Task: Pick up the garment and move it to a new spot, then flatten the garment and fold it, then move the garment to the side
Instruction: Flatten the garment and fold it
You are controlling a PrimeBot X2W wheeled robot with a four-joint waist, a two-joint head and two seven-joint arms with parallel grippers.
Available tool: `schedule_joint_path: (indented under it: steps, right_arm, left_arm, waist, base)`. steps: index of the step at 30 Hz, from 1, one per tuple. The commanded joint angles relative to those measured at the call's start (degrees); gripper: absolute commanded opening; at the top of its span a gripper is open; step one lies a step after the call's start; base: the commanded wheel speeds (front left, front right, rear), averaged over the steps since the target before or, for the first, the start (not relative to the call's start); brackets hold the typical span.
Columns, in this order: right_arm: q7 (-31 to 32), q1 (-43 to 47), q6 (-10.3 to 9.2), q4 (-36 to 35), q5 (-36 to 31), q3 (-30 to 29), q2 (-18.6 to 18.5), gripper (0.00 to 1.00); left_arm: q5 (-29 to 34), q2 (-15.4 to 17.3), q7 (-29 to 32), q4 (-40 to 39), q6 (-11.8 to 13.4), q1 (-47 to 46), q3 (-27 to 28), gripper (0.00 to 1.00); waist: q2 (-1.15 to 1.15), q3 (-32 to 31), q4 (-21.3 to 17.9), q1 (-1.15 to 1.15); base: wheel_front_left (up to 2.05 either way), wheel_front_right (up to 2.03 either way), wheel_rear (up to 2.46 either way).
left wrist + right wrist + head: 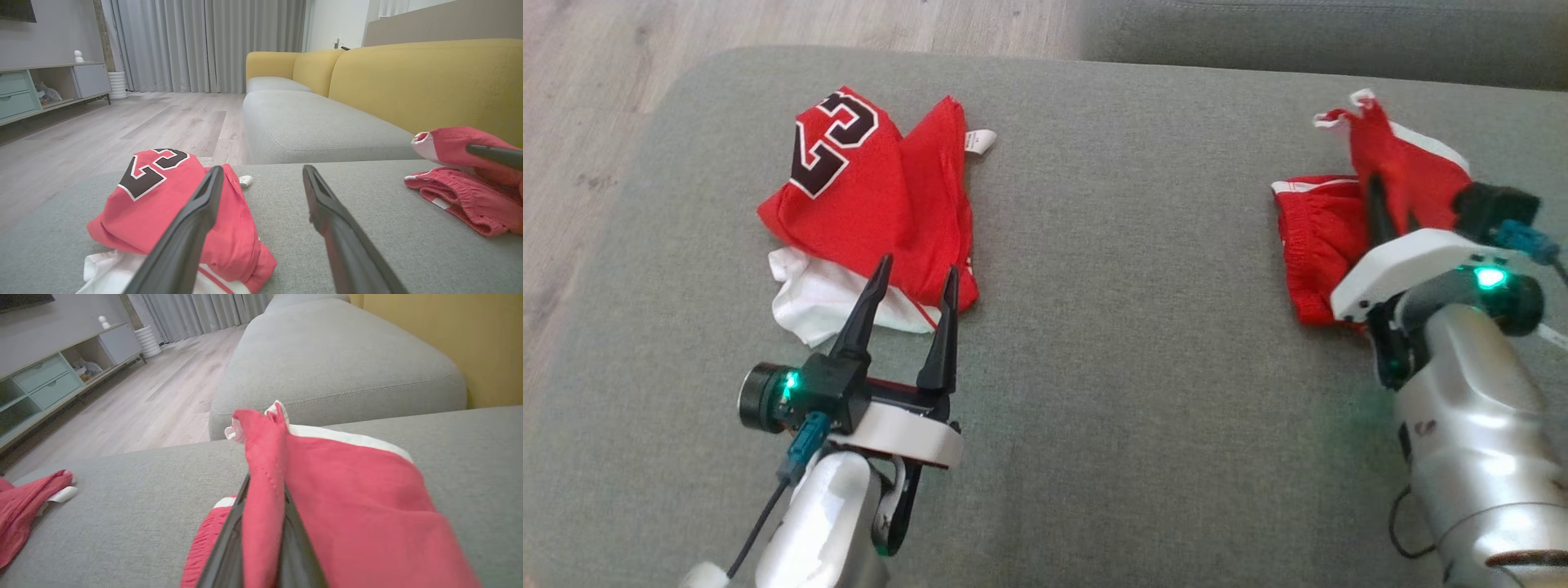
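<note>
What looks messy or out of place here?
The jersey lies crumpled in a heap on the cushion, white cloth poking out beneath. The shorts are bunched too, one corner pinched up in the right gripper.

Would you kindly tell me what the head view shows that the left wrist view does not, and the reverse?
Head view: the right arm's pale forearm and its green light. Left wrist view: the yellow sofa back, grey curtains and a cabinet with teal drawers. Both: the open left gripper by the red number 23 jersey, the red shorts pinched by the right gripper, and the grey cushion beneath them.
</note>
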Motion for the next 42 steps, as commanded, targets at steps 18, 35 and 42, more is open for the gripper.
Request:
schedule_joint_path:
  steps: [18, 35, 42]
  right_arm:
    - [-2.86, 3.29, -0.04, 1.95, 5.05, 17.29, 2.68, 1.0]
    - [-6.39, 20.12, -0.04, -31.08, -7.92, 0.28, 2.16, 1.0]
    - [-6.39, 29.01, -0.04, -39.67, -8.66, 0.91, 2.8, 1.0]
  left_arm:
    - [-0.5, 0.64, -0.28, -1.54, 0.9, -1.35, 1.68, 1.0]
    - [-2.3, 0.64, -0.28, -4.22, 2.21, 1.23, 3.14, 1.0]
    - [-2.97, 0.64, -0.28, -6.41, 3.34, 4.36, 4.34, 1.0]
  waist:
    - [0.0, -0.95, -1.29, 0.0]
    - [0.0, -6.33, -9.35, 0.0]
    - [0.0, -6.15, -10.56, 0.0]
  base:
    - [0.0, 0.0, 0.0]
    - [0.0, 0.0, 0.0]
    - [0.0, 0.0, 0.0]
